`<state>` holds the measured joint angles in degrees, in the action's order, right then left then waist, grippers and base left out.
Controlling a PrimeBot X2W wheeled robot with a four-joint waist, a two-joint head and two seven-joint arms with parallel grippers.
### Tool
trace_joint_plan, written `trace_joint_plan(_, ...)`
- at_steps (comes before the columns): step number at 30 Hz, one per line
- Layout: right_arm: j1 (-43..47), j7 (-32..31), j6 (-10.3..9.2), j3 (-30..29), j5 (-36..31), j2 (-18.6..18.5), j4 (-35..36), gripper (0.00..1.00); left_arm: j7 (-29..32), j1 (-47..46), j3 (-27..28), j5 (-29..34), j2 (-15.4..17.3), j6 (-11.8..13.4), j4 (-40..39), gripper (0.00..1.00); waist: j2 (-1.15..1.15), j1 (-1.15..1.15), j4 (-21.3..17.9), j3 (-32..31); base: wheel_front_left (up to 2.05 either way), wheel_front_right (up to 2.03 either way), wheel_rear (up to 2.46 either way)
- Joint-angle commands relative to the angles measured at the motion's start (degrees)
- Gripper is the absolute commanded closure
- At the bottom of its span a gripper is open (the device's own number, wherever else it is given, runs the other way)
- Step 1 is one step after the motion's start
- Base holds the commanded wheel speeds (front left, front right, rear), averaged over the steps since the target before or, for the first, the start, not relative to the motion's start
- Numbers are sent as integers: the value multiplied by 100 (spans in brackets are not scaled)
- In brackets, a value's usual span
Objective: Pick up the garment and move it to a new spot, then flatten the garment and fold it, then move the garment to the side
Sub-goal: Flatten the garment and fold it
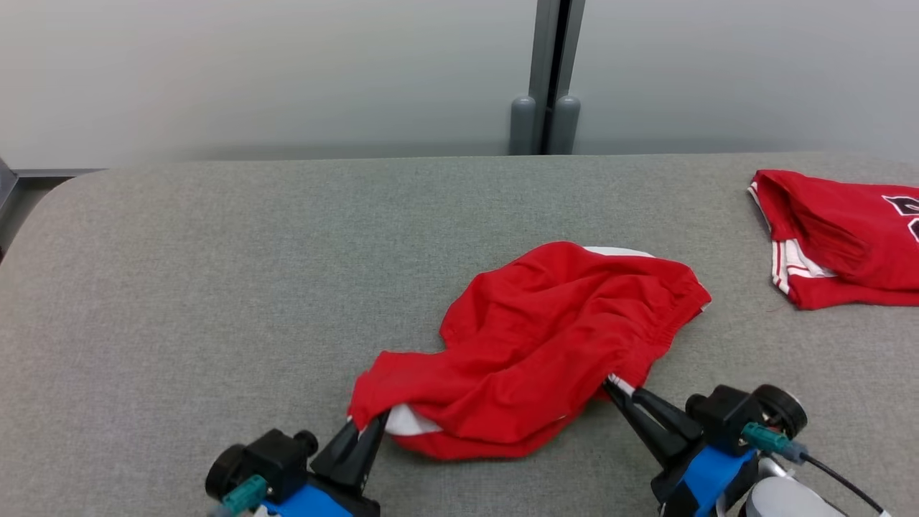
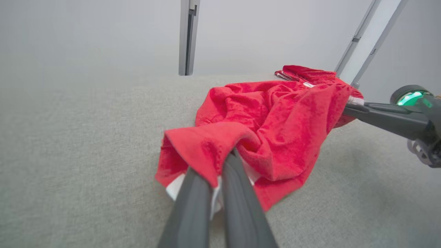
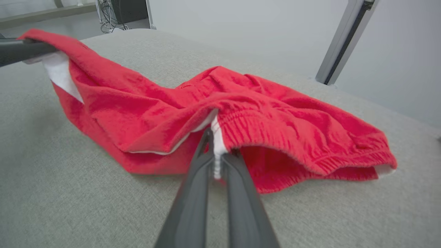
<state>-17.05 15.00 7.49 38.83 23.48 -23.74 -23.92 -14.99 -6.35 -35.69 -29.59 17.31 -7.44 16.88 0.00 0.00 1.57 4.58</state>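
The red garment point(image 1: 546, 345) is being supported on a grey padded surface point(image 1: 215, 287) with a coarse woven texture and a rounded corner. In the head view it is lying centrally, toward the near edge. The fabric is a soft, matte cloth, and it is being bunched into a low, rounded mound with deep irregular folds. A gathered elastic waistband is being presented at its right end, and white trim is being exposed at both near corners.

The near-left corner is being pinched by the left gripper point(image 1: 370, 420). In the left wrist view, its two long, smooth, dark fingers are being pressed together over a fold of red cloth with white lining beneath. In the right wrist view, this corner is being held raised off the surface.

The near-right edge is being pinched by the right gripper point(image 1: 612, 382). Its jaws are being held narrow on a ribbed white strip beside the waistband.

A second red garment point(image 1: 840, 237), with white striped trim and dark lettering, is being supported at the far right, well apart. A grey metal post point(image 1: 549, 79) is being shown behind the surface.
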Motion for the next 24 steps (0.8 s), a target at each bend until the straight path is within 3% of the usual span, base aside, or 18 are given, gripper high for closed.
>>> trace_joint_plan(1,-122,23,2,26,68,-115,186,100,-24,-191,70,-67,105,-4,-176,100,0,0,-43,-6,0,0,0)
trace_joint_plan(6,-579,-12,2,14,308,-306,736,100,117,-807,265,-243,412,-4,-610,100,0,0,-92,49,0,0,0)
trace_joint_plan(12,-1589,-187,2,-234,679,-229,1053,100,315,-1892,649,-444,653,-4,-707,100,0,0,-190,381,0,0,0)
trace_joint_plan(18,-3056,-410,2,-367,1104,6,732,100,632,-3270,889,-699,642,-3,-411,100,0,0,-253,1006,0,0,0)
trace_joint_plan(24,-4705,-702,2,-484,1880,309,-133,100,989,-4947,953,-1249,527,-3,349,100,0,0,-253,1718,0,0,0)
